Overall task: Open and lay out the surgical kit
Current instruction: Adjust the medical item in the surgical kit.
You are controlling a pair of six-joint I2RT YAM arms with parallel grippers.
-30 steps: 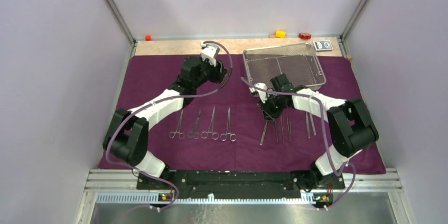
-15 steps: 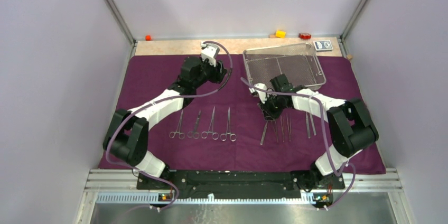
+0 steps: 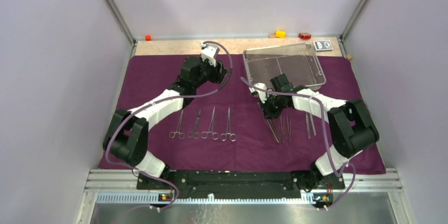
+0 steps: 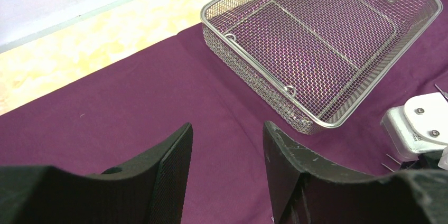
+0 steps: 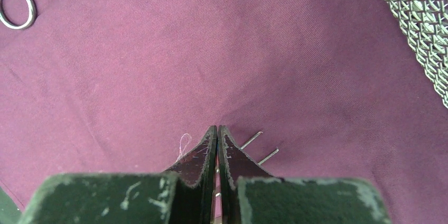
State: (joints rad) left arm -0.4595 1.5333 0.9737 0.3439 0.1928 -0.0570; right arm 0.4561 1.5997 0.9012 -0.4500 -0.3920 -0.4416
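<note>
- Top view: pale lilac walls and aluminium frame posts enclose a light wooden worktop. A large dark purple cloth wrap lies spread flat over most of it.
- A rectangular silver wire-mesh steel tray sits on the cloth's far right part. Four slim steel ring-handled clamps lie in a row near the middle, with the steel tweezers to their right.
- Past the cloth's far edge sit small orange, yellow and red blocks and a blue-white card packet.
- Left wrist view: the left arm's fingers stand apart over bare cloth with nothing between them.
- Right wrist view: the right arm's fingers are pressed together, tips at the cloth. Two thin steel tips poke out just beside them. Whether they pinch anything cannot be told.
</note>
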